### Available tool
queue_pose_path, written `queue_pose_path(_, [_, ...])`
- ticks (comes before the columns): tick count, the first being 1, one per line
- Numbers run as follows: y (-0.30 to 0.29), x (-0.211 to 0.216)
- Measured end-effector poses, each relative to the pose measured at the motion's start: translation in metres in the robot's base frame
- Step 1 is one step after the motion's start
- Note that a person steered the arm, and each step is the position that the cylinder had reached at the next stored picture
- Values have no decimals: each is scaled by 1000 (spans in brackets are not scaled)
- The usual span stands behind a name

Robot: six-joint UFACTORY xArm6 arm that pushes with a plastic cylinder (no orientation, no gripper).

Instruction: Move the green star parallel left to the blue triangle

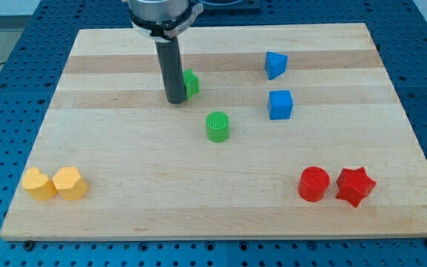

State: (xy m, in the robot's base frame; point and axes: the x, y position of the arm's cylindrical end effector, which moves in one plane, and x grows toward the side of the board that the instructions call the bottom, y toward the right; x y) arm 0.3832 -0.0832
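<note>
The green star [190, 82] lies on the wooden board [124, 163] near the view's top centre, partly hidden behind my rod. My tip [176, 100] rests on the board just left of and slightly below the star, touching or almost touching it. The blue triangle [275, 64] lies to the view's right of the star, slightly higher up.
A blue cube [280, 104] sits below the triangle. A green cylinder [217, 127] is below right of my tip. A red cylinder [313, 184] and red star [355, 185] are at lower right. Two yellow blocks [38, 183] [70, 182] are at lower left.
</note>
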Motion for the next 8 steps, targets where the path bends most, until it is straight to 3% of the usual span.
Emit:
queue_pose_path(1, [23,26])
queue_pose_path(3, [19,-28])
queue_pose_path(4, [28,-30])
queue_pose_path(5, [24,4])
queue_pose_path(6, [-36,9])
queue_pose_path(7, [-46,-43])
queue_pose_path(8, [-38,-45])
